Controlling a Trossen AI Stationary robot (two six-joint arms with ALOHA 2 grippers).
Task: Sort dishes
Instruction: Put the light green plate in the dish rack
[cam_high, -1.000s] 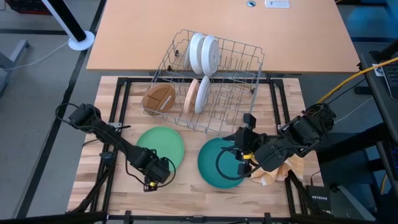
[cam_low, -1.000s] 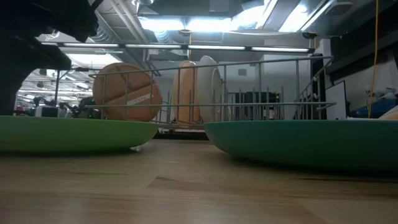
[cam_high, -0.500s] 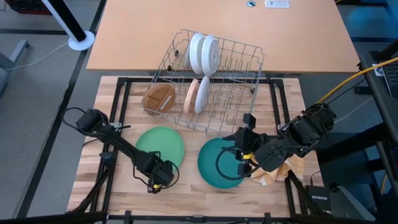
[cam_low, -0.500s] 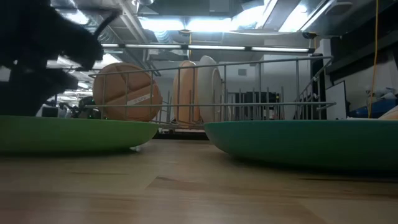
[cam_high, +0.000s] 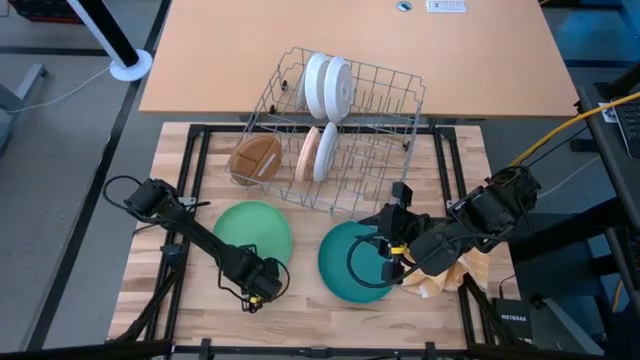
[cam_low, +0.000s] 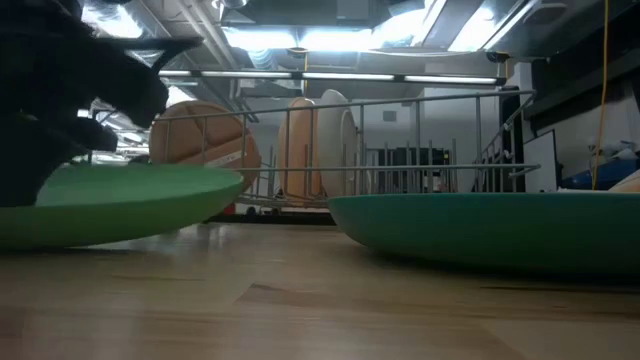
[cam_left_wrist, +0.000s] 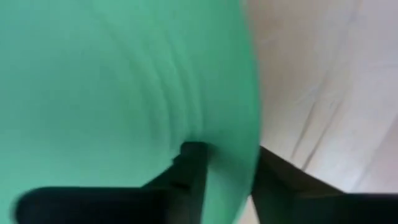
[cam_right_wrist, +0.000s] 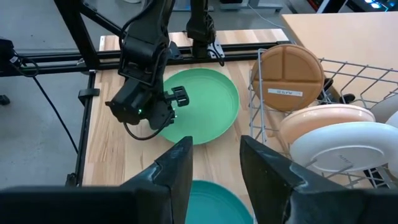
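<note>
Biggest thing we're looking at is the desk (cam_high: 300, 310), with the grey wire rack (cam_high: 385, 95) sitting at its far edge, and we'll place everything off that rack.

In front of the rack, toward the right side, lies the teal plate (cam_high: 340, 262), flat on the wood. The right hand (cam_high: 396, 222) hangs over it with its fingers apart, gripping nothing, so it looks like it's just waiting its turn.

In front of the rack on the left is the green plate (cam_high: 250, 232). The left hand (cam_high: 262, 290) is at the plate's edge farthest from the rack, one finger (cam_left_wrist: 186, 171) inside the rim and one just outside, and it's closing on the rim. In the low view that plate (cam_low: 120, 200) sits tilted, which we'd guess is because the hand is pressing down on the rim.

Inside the rack, standing on edge in the slots so they stay upright: the white plates (cam_high: 328, 85) at the back, a tan plate (cam_high: 309, 152) and another white plate (cam_high: 326, 150) nearer the front, and the brown divided plate (cam_high: 255, 157) leaning at the rack's left end.
</note>
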